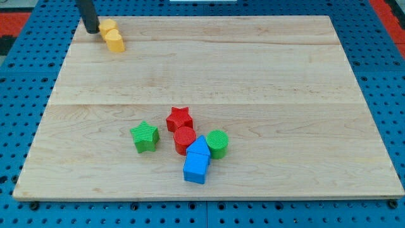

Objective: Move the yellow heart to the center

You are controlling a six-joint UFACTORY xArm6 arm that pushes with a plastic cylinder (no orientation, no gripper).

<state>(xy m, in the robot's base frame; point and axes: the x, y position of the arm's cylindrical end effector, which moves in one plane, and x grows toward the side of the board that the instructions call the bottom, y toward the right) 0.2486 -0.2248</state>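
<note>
Two yellow blocks lie together at the view's top left of the wooden board [253,76]. The upper one [107,26] touches the lower one [115,40]; which is the heart I cannot tell for sure. My tip [92,30] stands just left of the upper yellow block, touching or almost touching it. The rod rises out of the view's top.
A cluster sits at the lower middle: a green star [145,136], a red star [179,118], a red cylinder [185,139], a green cylinder [217,143], and two blue blocks [197,161]. Blue pegboard surrounds the board.
</note>
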